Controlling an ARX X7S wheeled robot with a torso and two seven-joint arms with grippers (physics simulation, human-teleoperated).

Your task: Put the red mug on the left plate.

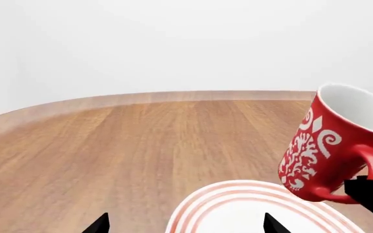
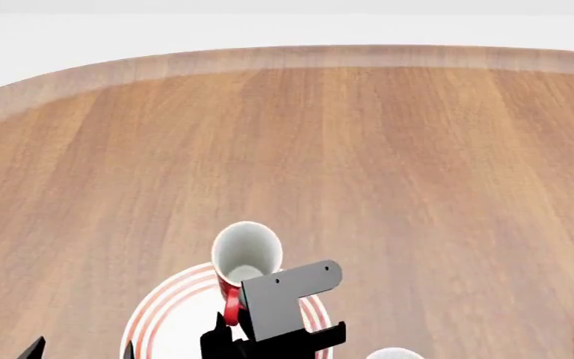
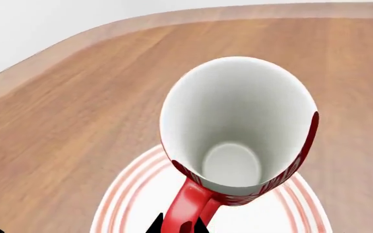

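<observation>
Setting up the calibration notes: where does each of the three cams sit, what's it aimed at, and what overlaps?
Head view: on the robot's head, looking forward and down over the table; shows the right gripper holding the red mug over the left plate.
Left wrist view: near the left gripper, looking low across the table; its finger tips show, mug tilted above the plate.
Right wrist view: near the right gripper, looking down into the mug; finger tips at the handle.
All three share mug and plate.
</observation>
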